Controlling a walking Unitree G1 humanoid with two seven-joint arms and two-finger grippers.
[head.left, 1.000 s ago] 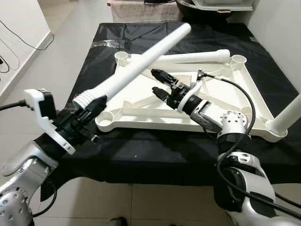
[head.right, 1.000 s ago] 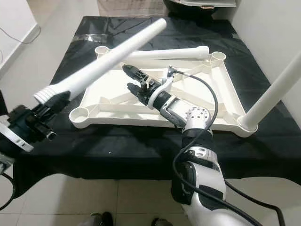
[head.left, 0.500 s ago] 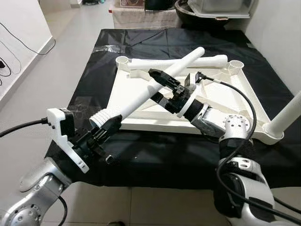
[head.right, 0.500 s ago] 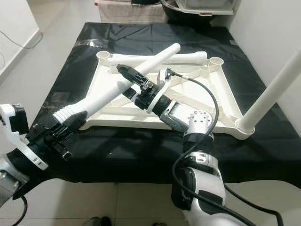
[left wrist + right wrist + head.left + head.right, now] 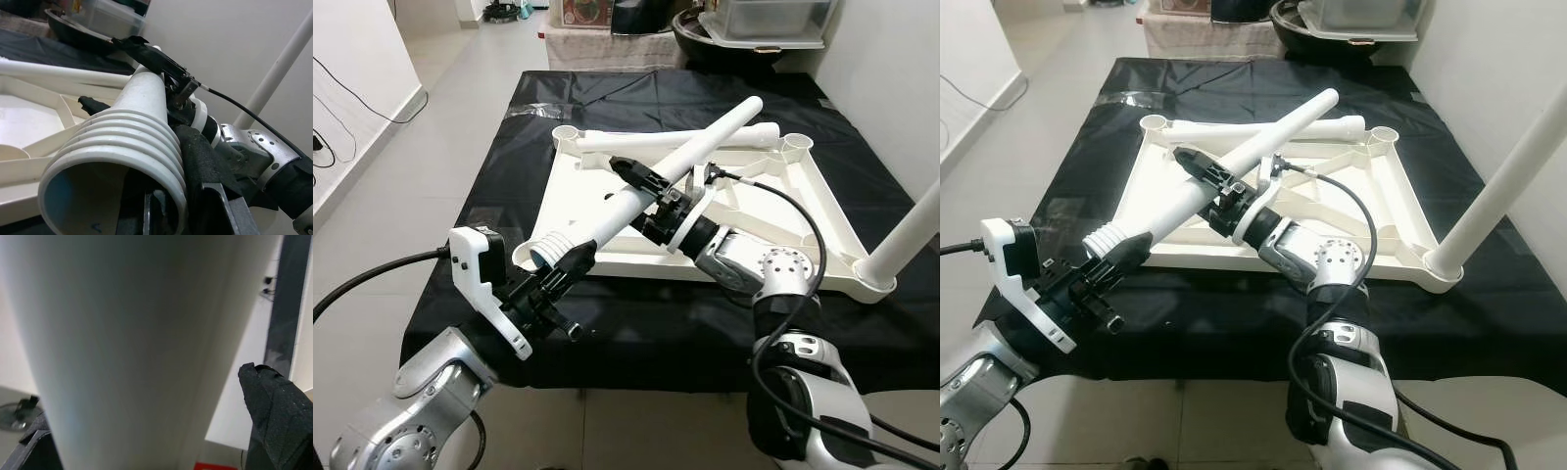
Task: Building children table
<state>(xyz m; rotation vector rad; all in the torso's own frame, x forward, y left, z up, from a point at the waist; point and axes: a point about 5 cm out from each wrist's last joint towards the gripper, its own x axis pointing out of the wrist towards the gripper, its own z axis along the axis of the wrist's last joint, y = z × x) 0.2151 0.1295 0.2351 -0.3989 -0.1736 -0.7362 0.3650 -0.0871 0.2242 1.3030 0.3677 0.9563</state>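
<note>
A white tabletop (image 5: 830,201) lies upside down on a black-covered table. One white leg (image 5: 911,235) stands in its near right corner socket. A second leg (image 5: 626,140) lies along its far edge. My left gripper (image 5: 570,264) is shut on the ribbed, threaded end (image 5: 117,147) of a third leg (image 5: 705,149), which slants up and away over the tabletop. My right gripper (image 5: 625,186) is open with its fingers (image 5: 276,416) straddling this leg partway along. A gap shows beside one finger in the right wrist view.
The black cloth (image 5: 509,166) hangs over the table's near edge. A dark basin and a plastic bin (image 5: 764,20) sit beyond the far end. Tiled floor with a cable (image 5: 352,88) runs along the left, beside a white wall.
My left arm has lowered the held leg and swung it rightward, so it now sits between my right gripper's fingers instead of above them. The camera has shifted too.
</note>
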